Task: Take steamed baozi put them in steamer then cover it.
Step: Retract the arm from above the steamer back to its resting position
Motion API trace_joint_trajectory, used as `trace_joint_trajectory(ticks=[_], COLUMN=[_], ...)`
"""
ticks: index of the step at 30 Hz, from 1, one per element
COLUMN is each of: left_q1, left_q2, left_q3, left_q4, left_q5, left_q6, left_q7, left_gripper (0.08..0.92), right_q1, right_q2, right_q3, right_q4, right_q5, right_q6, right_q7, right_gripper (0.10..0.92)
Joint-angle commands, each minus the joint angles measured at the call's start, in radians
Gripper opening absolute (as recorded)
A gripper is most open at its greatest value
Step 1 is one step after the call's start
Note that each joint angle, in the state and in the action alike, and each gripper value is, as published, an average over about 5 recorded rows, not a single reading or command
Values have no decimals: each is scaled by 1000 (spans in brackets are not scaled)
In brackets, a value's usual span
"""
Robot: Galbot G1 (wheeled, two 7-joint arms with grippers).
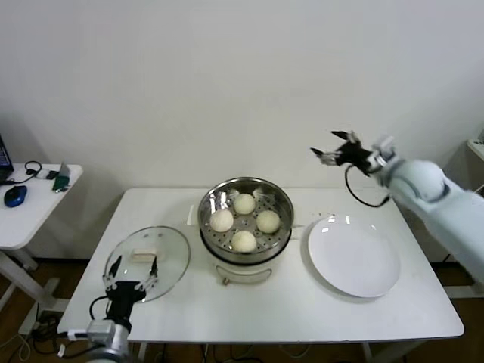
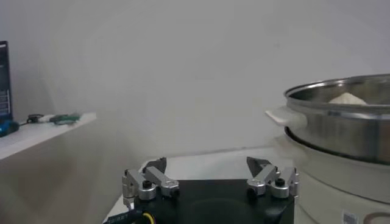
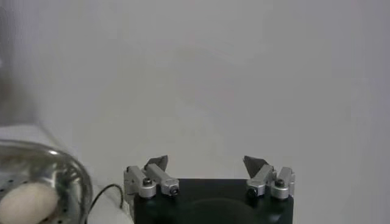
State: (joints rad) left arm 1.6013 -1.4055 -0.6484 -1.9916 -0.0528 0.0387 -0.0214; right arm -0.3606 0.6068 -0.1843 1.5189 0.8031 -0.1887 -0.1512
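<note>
The steel steamer (image 1: 209, 206) stands mid-table on its white cooker base. Several white baozi (image 1: 243, 203) lie inside it. The glass cover (image 1: 173, 255) with a whitish handle (image 1: 143, 256) lies flat on the table left of the steamer. My left gripper (image 1: 131, 274) is open and empty, at the cover's near edge. In the left wrist view the open gripper (image 2: 207, 167) faces the wall, with the steamer (image 2: 341, 125) to one side and a baozi (image 2: 347, 97) showing over its rim. My right gripper (image 1: 333, 147) is open and empty, raised above the table's back right. It also shows in the right wrist view (image 3: 206, 165).
An empty white plate (image 1: 353, 255) lies right of the steamer. A white side table (image 1: 30, 208) with a blue mouse (image 1: 14, 196) and small items stands to the left. A white wall runs behind the table.
</note>
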Motion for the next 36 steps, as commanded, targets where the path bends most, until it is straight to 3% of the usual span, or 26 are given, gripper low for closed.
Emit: trace_joint_trajectory(ticks=[1, 13, 19, 26, 36], left_q1=[-4, 24, 19, 5, -73], left_q2=[18, 82, 126, 123, 73], left_q3=[-4, -17, -29, -22, 11], left_q4=[26, 20, 20, 123, 336], left_q5=[94, 360, 620, 1117, 1419], left_q6=[-67, -132, -155, -198, -134], left_q7=[25, -73, -240, -413, -411], left_gripper=[823, 823, 823, 823, 823], right_q1=[-1006, -1316, -1345, -1354, -1342], right_q2=[121, 450, 521, 566, 575], right_q3=[967, 986, 902, 869, 865], right_q4=[130, 161, 156, 200, 280], right_q5=[-52, -193, -235, -287, -294], right_q6=[157, 524, 680, 698, 639], right_q7=[81, -12, -28, -14, 35], right_gripper=[823, 823, 823, 823, 823])
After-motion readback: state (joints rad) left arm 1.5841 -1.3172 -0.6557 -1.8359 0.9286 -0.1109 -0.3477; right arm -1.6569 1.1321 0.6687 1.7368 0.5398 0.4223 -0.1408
